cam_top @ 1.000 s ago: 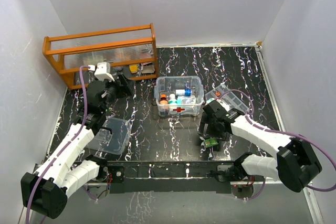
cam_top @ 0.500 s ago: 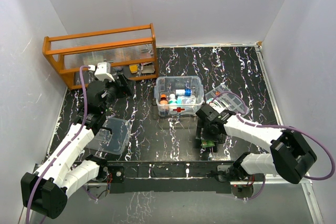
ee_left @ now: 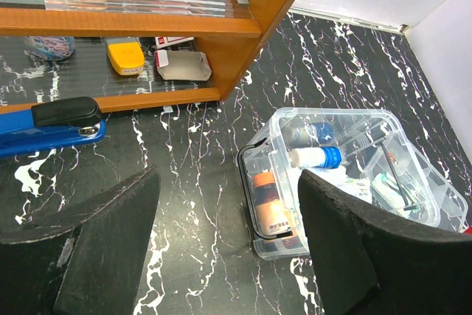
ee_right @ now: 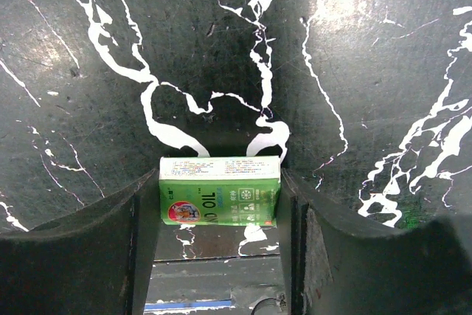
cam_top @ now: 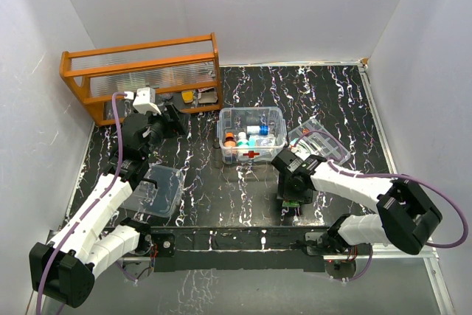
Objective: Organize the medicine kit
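Found clear rectangular plastic medicine kit (cam_top: 251,111) lidless, bottles inside, mid-table on black white-veined tabletop (cam_top: 310,94), near orange wooden rack (cam_top: 140,71). Noted left gripper (ee_left: 228,248) poised beside rack, fingers spread wide, empty. Noted right gripper (ee_right: 220,175) lowered over small green cardboard box (ee_right: 220,201), fingers close against both ends. Unable to confirm actual clamping.

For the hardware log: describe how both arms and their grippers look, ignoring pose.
The left arm and right arm have white shells between bulky black joints, each trailed by a purple cable. The left gripper and right gripper each have two broad, matte black fingers.
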